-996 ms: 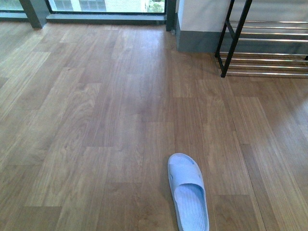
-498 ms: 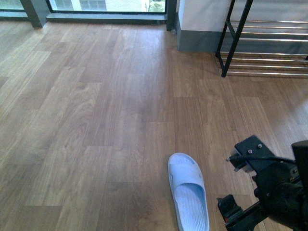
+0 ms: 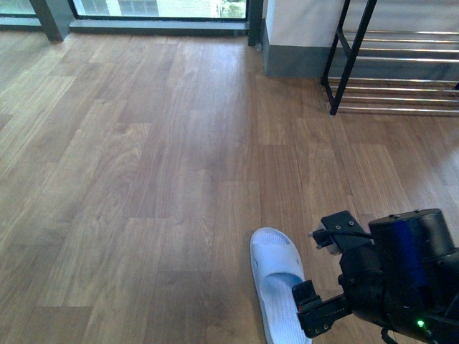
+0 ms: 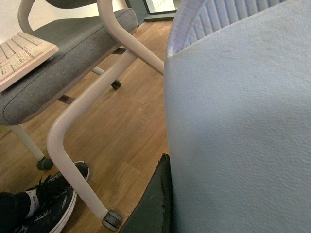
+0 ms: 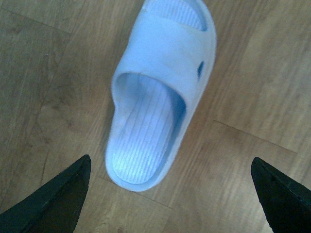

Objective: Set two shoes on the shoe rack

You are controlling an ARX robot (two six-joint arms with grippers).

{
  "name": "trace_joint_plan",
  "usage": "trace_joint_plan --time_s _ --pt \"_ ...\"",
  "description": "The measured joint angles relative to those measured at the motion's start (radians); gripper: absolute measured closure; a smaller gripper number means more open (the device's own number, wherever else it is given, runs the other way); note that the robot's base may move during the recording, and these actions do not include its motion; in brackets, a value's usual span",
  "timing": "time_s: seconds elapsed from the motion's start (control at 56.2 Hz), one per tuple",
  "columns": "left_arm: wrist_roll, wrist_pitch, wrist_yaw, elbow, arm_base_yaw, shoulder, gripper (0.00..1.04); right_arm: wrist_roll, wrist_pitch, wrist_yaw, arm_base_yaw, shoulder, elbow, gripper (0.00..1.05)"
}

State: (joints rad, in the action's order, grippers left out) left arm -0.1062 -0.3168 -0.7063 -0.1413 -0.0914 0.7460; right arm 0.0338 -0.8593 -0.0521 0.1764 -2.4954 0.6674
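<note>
One pale blue slide (image 3: 276,276) lies on the wooden floor, low in the front view, toe pointing away. My right gripper (image 3: 323,271) hovers open just right of it and over its heel. In the right wrist view the slide (image 5: 160,97) lies ahead of the wide-open right gripper (image 5: 170,194), untouched. My left gripper (image 4: 204,194) is shut on the other pale blue slide (image 4: 243,121), which fills its view; one dark finger (image 4: 155,204) presses its side. The shoe rack (image 3: 351,54) stands at the far right. No grey sneakers are in view.
A white and grey wall pillar (image 3: 294,43) stands left of the rack, with windows along the far wall. The left wrist view shows an office chair (image 4: 73,63) with white legs, a keyboard (image 4: 19,48) and a person's black sneaker (image 4: 48,204).
My right arm has come into the front view from the lower right and moved left, up to the slide on the floor. The slide has not moved.
</note>
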Motion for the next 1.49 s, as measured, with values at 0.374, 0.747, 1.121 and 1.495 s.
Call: trace_joint_plan --time_s 0.374,0.747,1.121,1.495 --pt "0.000 0.000 0.000 0.000 0.000 0.000 1.03 -0.038 -0.093 0.011 0.079 -0.226 0.177 0.09" --pt "0.000 0.000 0.000 0.000 0.000 0.000 1.03 0.061 -0.143 0.071 0.073 -0.378 0.330 0.09" --pt "0.000 0.000 0.000 0.000 0.000 0.000 1.03 0.115 -0.157 0.167 0.017 -0.457 0.451 0.39" --pt "0.000 0.000 0.000 0.000 0.000 0.000 1.03 0.089 -0.179 0.185 -0.022 -0.457 0.433 0.98"
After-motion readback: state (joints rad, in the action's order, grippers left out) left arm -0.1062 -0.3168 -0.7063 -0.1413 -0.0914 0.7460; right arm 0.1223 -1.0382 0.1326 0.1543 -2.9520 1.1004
